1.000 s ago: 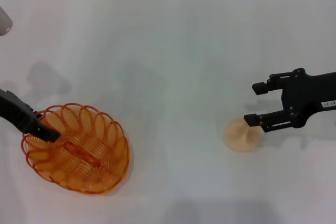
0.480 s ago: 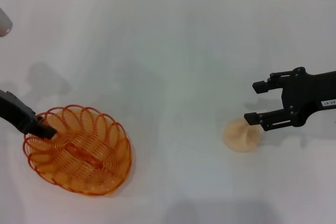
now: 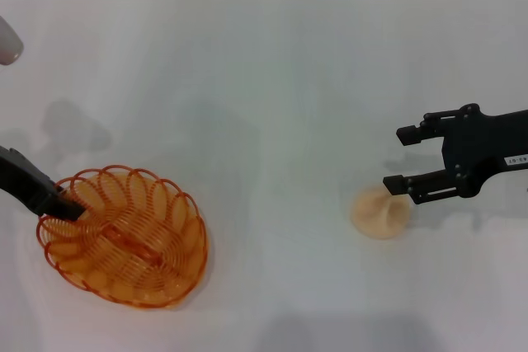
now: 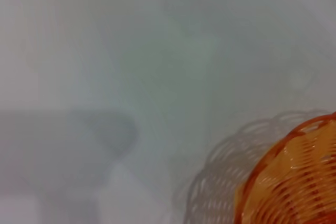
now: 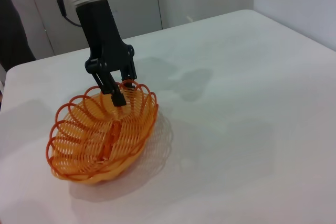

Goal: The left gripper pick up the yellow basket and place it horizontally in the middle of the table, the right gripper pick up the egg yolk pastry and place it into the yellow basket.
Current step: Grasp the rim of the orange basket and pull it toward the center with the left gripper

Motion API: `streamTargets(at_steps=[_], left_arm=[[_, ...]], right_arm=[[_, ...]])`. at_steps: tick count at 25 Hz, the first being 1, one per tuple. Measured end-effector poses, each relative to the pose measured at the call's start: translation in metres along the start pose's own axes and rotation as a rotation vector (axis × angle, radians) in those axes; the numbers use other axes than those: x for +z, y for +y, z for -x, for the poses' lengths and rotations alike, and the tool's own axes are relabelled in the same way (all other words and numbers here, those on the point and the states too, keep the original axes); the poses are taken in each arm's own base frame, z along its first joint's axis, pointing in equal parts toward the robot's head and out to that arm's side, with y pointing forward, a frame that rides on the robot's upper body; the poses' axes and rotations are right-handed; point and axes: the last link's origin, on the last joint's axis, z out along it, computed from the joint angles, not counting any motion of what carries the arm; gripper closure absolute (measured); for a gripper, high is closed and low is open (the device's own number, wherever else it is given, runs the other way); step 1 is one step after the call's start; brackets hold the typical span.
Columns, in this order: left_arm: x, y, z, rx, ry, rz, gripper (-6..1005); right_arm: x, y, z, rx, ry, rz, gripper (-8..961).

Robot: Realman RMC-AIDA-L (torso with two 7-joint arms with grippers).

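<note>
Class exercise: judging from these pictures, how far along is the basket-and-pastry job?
Done: nothing yet. Under way: the left pincer is closing on the rim of the orange-yellow wire basket, which sits at the white table's left side, not the middle. Left: centring the basket, then the open right pincer, beside the round beige pastry, must carry it in.

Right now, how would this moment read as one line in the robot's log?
left hand: closing on basket rim, table's left | right hand: open beside pastry | pastry: not yet picked up
</note>
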Motion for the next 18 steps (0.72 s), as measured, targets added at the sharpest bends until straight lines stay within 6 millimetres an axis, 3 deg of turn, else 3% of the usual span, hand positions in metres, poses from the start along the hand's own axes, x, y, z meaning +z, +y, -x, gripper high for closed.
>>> streamTargets(at_steps=[18], left_arm=[[0.0013, -0.0023, -0.0065, 0.013, -0.002, -0.016, 827]], right_arm=[[-0.0012, -0.0002, 0.0017, -0.003, -0.002, -0.003, 185]])
